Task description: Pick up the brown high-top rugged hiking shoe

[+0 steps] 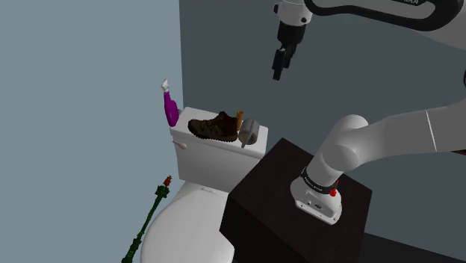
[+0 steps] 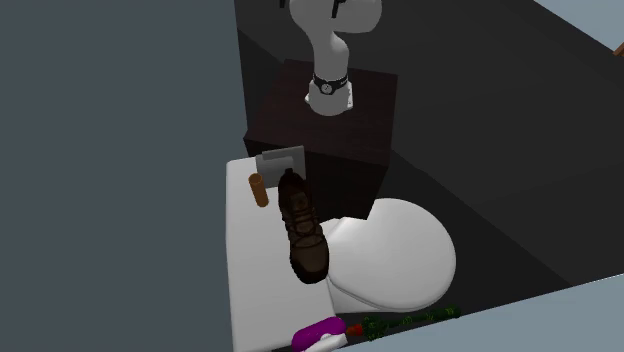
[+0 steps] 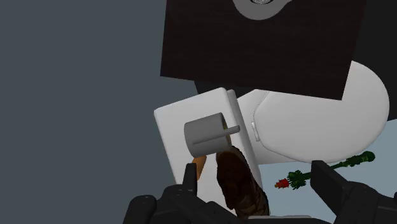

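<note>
The brown high-top hiking shoe [image 1: 213, 127] lies on the white toilet tank lid [image 1: 187, 138], its sole down. From the second exterior view the shoe [image 2: 302, 230] runs along the tank's front edge. My black gripper [image 1: 278, 72] hangs high above the tank, up and to the right of the shoe in the shoulder view. In the wrist view the gripper [image 3: 257, 181] is open, fingers [image 3: 189, 178] wide apart, with the shoe [image 3: 238, 184] far below between them, untouched.
A grey mug-like cylinder [image 1: 249, 133] and a small orange-brown piece [image 1: 240, 119] stand beside the shoe's heel. A purple spray bottle [image 1: 170, 108] sits at the tank's far end. The toilet's closed lid [image 2: 400, 255], a green-stemmed rose [image 1: 149, 224] and the dark stand [image 1: 299, 202] lie below.
</note>
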Available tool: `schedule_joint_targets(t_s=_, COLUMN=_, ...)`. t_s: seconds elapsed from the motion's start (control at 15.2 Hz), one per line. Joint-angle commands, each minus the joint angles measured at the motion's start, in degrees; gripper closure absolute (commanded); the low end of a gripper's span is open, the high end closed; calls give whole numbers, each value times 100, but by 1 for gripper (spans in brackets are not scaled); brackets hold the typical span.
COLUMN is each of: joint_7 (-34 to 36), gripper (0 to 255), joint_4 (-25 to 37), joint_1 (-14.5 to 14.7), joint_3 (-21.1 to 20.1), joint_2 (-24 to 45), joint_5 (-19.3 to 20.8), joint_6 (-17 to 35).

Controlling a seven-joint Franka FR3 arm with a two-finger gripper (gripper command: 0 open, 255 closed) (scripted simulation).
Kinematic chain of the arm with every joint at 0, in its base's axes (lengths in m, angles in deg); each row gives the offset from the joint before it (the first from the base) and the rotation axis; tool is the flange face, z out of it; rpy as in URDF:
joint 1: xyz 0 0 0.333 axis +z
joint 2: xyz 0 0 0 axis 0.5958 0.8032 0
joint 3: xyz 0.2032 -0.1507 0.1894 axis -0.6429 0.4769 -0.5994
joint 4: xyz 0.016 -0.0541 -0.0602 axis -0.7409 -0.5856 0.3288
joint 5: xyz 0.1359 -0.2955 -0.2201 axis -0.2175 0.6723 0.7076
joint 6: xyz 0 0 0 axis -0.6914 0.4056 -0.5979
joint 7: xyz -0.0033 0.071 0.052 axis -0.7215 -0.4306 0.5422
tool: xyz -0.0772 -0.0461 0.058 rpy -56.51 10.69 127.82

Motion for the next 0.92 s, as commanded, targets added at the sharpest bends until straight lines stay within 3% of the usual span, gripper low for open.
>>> schedule_joint_targets(t_s=0.0, joint_7=0, gripper=0, joint_4=0, joint_1=0, joint_3=0, joint_2=0, joint_5=0, joint_6=0)
schedule_joint_targets(t_s=0.86, joint_7=1482, gripper=0, joint_4=-1345, joint_1=-289, joint_3=3, joint_2=1258, joint_5=-1013, joint_6=3044)
